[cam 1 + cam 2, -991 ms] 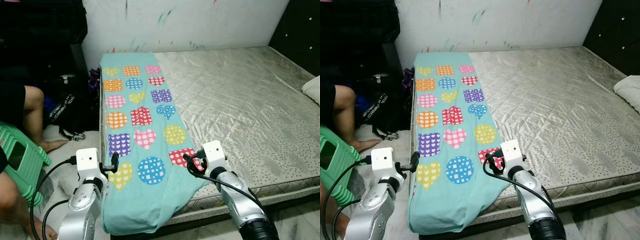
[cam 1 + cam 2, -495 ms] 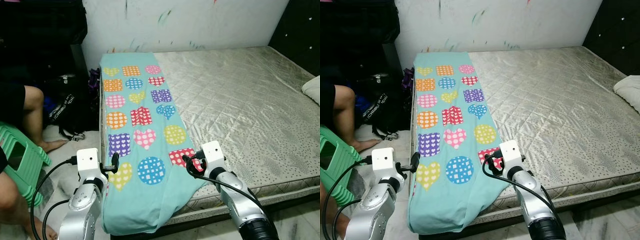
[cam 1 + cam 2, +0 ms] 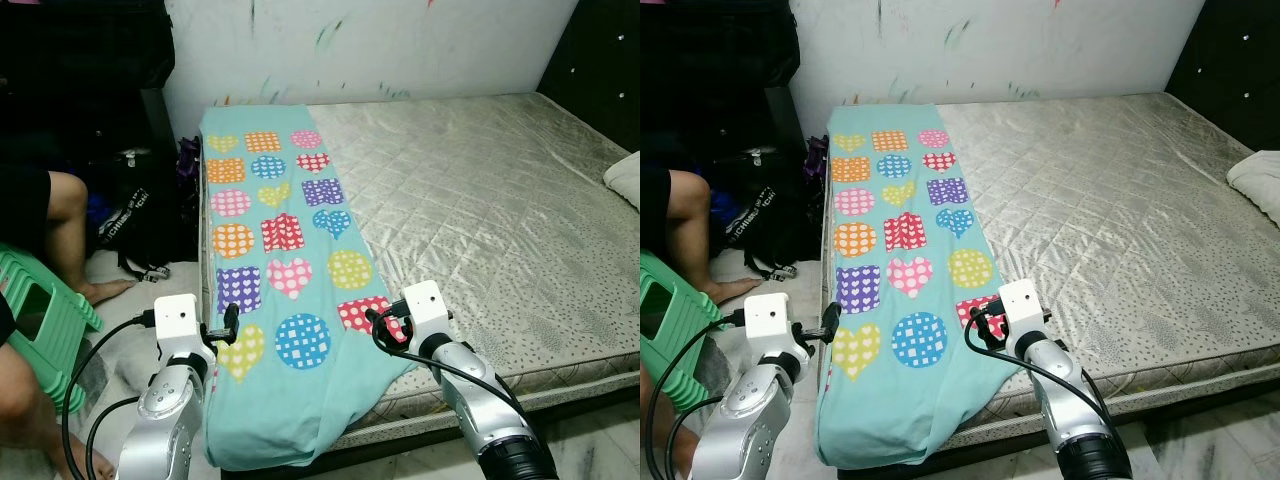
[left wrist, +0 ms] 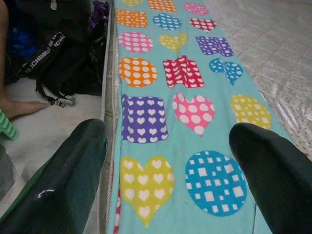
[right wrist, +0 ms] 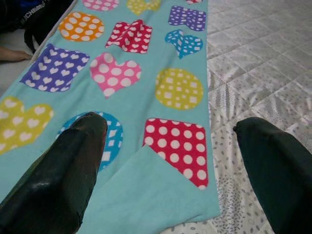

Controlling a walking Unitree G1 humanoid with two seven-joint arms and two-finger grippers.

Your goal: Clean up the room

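Observation:
A teal blanket point(image 3: 280, 260) printed with bright hearts, circles and squares lies along the left side of the bare mattress point(image 3: 480, 210). Its near end hangs over the foot of the bed. My left gripper point(image 3: 226, 326) hovers at the blanket's left edge, beside a yellow heart point(image 4: 144, 187). It is open, with its fingers point(image 4: 63, 185) spread wide and nothing between them. My right gripper point(image 3: 384, 322) sits over the blanket's right near corner, by a red dotted patch point(image 5: 178, 146). It is open too and holds nothing. A fold of the blanket lies by that patch.
A person's bare leg point(image 3: 65, 235) and a green plastic stool point(image 3: 40, 320) are on the floor to the left. A black bag point(image 3: 140, 215) leans beside the bed. A white pillow point(image 3: 625, 178) lies at the far right of the mattress. A marked white wall stands behind.
Almost nothing differs. The right gripper has stayed in place over the blanket's corner. The left arm and the blanket stay as they were.

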